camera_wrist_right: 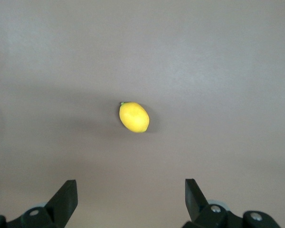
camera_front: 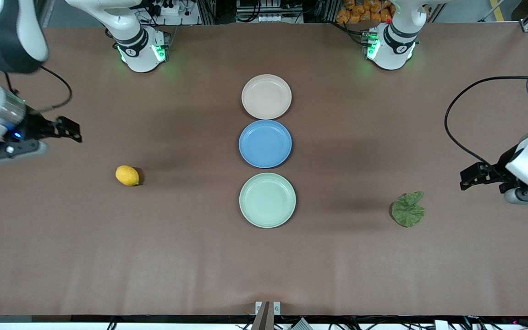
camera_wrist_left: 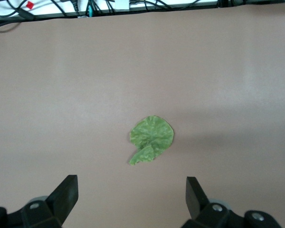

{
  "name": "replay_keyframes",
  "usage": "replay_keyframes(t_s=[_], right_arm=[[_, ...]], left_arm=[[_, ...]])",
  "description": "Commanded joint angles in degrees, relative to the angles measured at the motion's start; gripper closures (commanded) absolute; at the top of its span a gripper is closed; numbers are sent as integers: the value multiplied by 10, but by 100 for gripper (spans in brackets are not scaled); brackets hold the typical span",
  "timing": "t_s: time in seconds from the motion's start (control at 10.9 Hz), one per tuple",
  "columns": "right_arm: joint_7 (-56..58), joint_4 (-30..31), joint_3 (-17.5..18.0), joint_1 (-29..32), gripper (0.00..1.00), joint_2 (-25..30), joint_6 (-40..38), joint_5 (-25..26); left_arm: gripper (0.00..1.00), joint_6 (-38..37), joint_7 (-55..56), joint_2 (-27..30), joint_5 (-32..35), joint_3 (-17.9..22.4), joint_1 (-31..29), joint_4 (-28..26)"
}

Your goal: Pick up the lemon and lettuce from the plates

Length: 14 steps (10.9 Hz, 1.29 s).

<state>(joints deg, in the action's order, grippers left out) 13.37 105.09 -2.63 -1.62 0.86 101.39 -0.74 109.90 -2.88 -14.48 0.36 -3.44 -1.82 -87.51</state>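
All three plates, beige-pink (camera_front: 266, 96), blue and mint green (camera_front: 267, 200), sit bare; the small yellow lemon (camera_front: 127, 175) and wrinkly green lettuce leaf (camera_front: 408, 210) lie on the brown table (camera_front: 264, 266), so the right gripper (camera_front: 64, 128) and left gripper (camera_front: 472, 176) hang spread wide, empty.

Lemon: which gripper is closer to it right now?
Right. The right gripper, open, hangs just off the lemon toward the right arm's end; the left gripper, also open, is by the lettuce at the table's left-arm end.

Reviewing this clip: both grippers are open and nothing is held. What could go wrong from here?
The lemon lies on the bare table, on no plate; round, it may roll from the open right gripper. The lettuce lies flat, so the open left gripper may scrape the table. All three plates are empty.
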Motion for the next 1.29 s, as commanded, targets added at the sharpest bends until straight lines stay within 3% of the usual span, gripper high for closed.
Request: replay_keyframes(t_s=[0.0, 0.55, 1.2], right_arm=[[-25, -73, -3, 5, 0, -4, -59, 13], [-24, -149, -11, -4, 0, -2, -96, 12], [-26, -158, -14, 0, 0, 4, -117, 10]], left_arm=[[0, -29, 25, 36, -14, 0, -4, -7], [0, -81, 28, 80, -25, -2, -8, -6], [0, -156, 27, 95, -26, -3, -8, 25]])
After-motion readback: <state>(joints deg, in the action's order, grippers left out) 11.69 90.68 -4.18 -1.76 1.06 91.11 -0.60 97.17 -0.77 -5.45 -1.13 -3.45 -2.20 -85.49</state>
